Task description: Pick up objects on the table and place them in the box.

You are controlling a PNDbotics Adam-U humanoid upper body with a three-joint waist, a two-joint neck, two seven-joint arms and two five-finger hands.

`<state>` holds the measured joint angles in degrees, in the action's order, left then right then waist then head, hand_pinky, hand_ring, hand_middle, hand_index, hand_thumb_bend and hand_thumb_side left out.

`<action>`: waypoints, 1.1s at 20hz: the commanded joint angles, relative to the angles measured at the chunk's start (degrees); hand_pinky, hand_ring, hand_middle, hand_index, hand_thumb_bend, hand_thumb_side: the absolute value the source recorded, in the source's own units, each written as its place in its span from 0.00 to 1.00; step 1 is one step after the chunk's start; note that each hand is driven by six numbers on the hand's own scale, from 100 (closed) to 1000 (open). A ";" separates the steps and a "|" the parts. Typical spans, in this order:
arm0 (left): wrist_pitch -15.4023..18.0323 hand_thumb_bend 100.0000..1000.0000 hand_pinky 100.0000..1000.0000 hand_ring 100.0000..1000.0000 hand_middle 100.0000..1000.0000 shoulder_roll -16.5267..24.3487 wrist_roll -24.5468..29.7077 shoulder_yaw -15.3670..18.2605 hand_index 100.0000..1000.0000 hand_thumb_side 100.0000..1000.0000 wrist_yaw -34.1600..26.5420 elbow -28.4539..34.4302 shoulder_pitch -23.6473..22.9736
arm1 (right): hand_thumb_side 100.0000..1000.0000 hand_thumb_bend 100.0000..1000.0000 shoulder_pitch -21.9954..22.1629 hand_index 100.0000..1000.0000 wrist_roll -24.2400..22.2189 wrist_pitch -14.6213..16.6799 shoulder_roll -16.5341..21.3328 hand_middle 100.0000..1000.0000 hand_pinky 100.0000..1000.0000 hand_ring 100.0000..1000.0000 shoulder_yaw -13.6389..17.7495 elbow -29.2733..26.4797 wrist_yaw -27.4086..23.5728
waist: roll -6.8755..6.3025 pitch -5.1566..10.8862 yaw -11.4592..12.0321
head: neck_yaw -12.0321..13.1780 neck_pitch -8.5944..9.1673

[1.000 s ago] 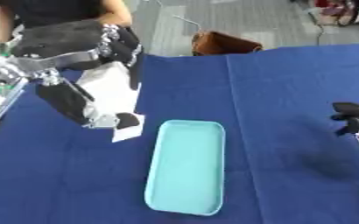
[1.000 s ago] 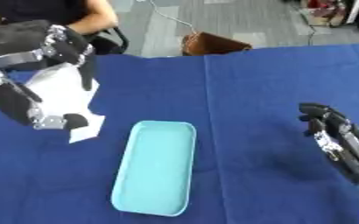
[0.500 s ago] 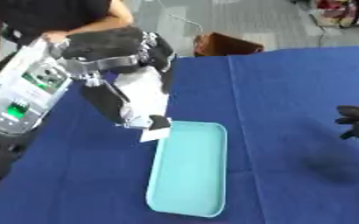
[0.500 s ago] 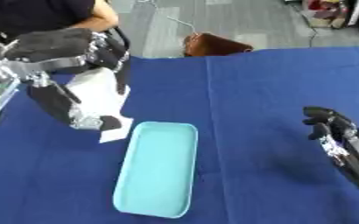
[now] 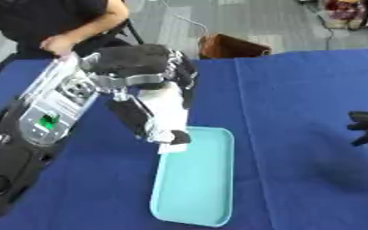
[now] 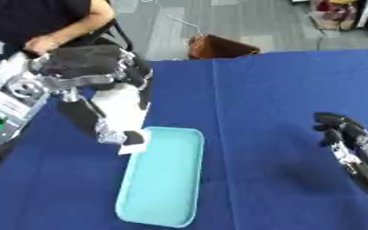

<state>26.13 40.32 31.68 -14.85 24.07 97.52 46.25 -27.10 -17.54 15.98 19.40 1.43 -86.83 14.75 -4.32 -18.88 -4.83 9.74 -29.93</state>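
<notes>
My left hand (image 5: 144, 85) is curled round a white boxy object (image 5: 165, 117), holding it upright. Its lower end hangs over the top left corner of the light teal tray (image 5: 199, 179), which lies lengthwise on the blue tablecloth. Black fingers (image 5: 132, 119) run down the object's right side. My right hand (image 6: 348, 143) hangs at the right edge above the cloth, fingers relaxed and holding nothing.
A blue cloth (image 5: 297, 90) covers the table. A person (image 5: 54, 27) sits at the far left edge with one hand (image 5: 58, 45) near my left arm. A brown bag (image 5: 230, 46) stands on the floor beyond the table's far edge.
My left hand has carried the white object rightward, from beside the tray to over its top left corner. The right hand has hardly moved.
</notes>
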 commanded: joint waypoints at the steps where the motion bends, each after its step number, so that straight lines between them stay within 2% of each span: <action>1: 0.50 0.00 0.00 0.00 0.00 0.06 0.20 -0.21 0.04 0.02 0.69 0.14 1.51 | 0.89 0.00 -1.17 0.85 -0.20 0.06 0.29 0.86 0.60 0.78 -0.03 -0.69 -0.27 | 0.29 0.82 -0.15 | 0.57 1.03; 22: 3.77 0.00 0.00 0.00 0.00 -4.20 1.87 -3.55 0.07 0.00 7.34 -4.17 1.06 | 0.90 0.00 -1.81 0.85 -1.08 0.27 -0.17 0.86 0.60 0.78 -0.48 -0.52 -0.50 | 0.44 -0.22 -1.31 | 0.80 1.82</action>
<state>29.08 35.63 33.12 -18.61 30.94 92.97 46.66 -28.09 -18.42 16.29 18.92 0.76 -86.79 14.53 -4.15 -20.13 -6.08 10.04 -28.97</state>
